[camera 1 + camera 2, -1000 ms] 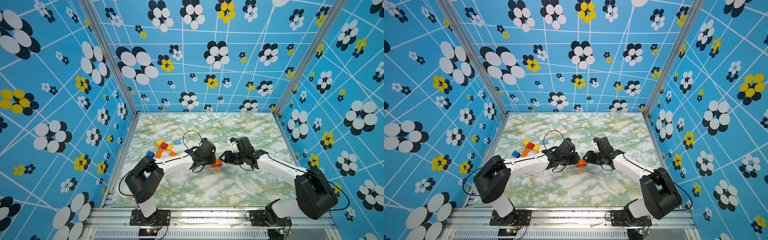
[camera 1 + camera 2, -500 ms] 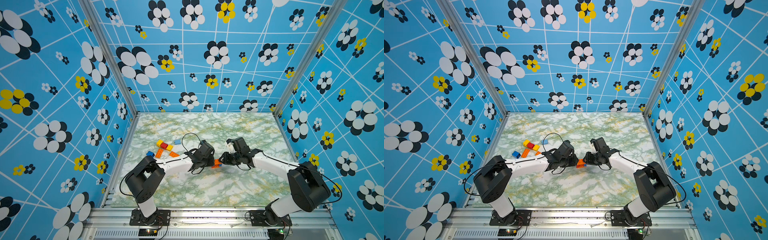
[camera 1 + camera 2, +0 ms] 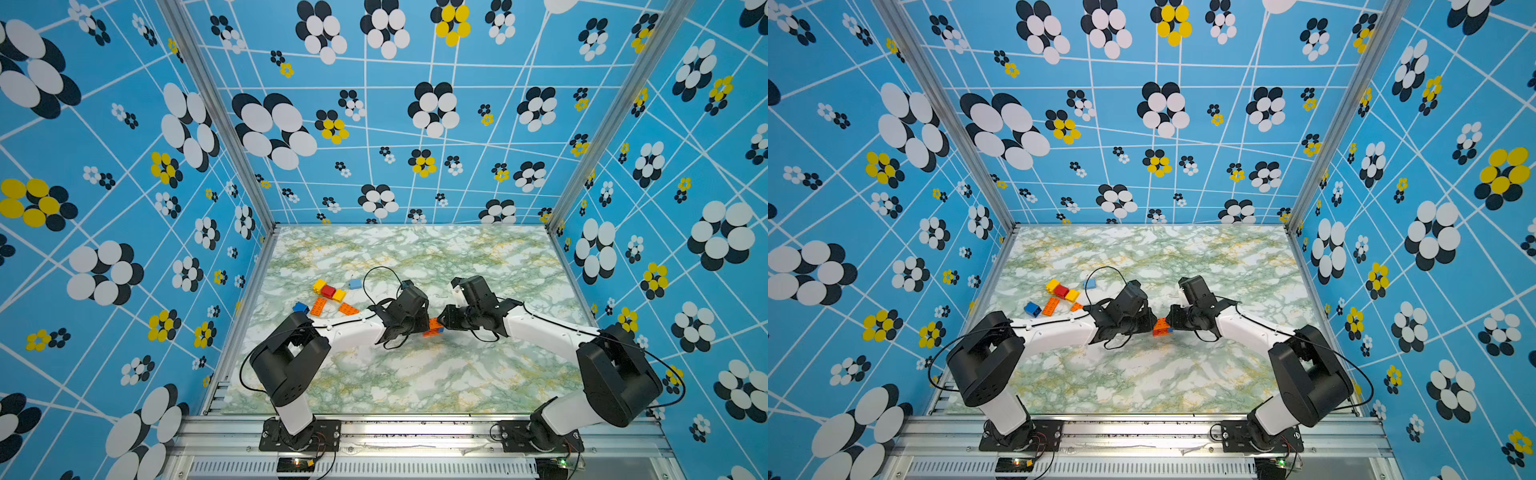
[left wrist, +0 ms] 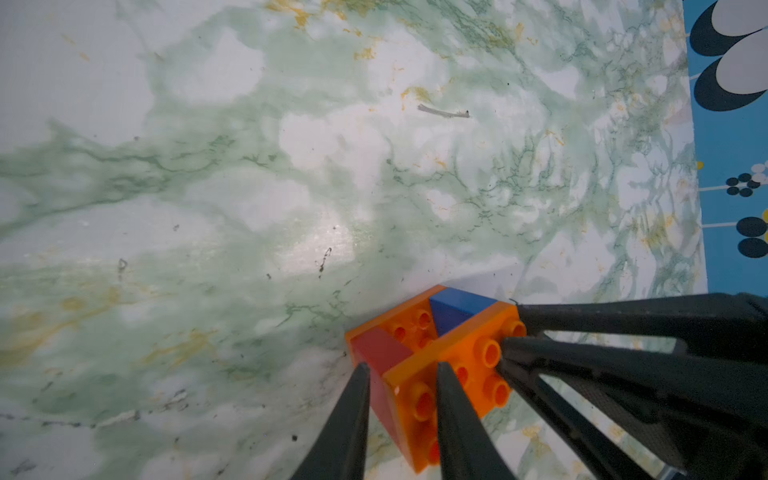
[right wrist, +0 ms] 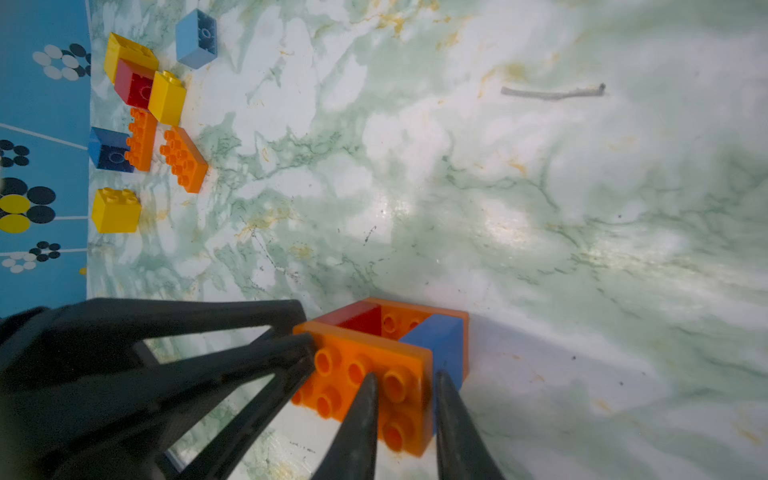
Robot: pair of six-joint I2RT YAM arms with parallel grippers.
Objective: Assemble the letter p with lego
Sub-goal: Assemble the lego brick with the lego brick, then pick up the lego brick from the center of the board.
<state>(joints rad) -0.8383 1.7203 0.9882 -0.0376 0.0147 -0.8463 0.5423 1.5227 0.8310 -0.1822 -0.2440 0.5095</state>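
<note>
Toward the left of the green-veined marble-patterned tabletop [image 3: 415, 374], the loose lego bricks [image 3: 339, 295] are lying in a small cluster. Two yellow cubes [image 3: 319, 285] are flanking a red cube [image 3: 328, 291], with a pale blue cube [image 3: 355, 284] just beside them. A dark blue cube [image 3: 301, 308] and two flat orange studded plates [image 3: 319, 306] are sitting nearer the arms, while the right wrist view is showing a further yellow cube [image 5: 116, 210] slightly apart. Near the table's middle, the left gripper [image 4: 404, 376] is clamping its narrow jaws on the red end of the half-built lego block [image 3: 433, 326], which is two orange plates sandwiching a red brick and a blue brick with a gap between them. That block is sitting between the two grippers, on or just above the tabletop; I cannot tell which. On its far side the right gripper [image 5: 406, 380] is straddling the blue end with its jaws drawn narrow, though whether they are actually pinching is unclear. The danger, as I judge it, is coming from two grips crowding one tiny object. If the arms are pulling or twisting unevenly, the upper plate could be levered off, or a brick could pop loose and collapse the gap. Both sets of black fingers [image 4: 453, 407] are working over the same few studs, so a sideways correction could knock them together and send the block skidding.
</note>
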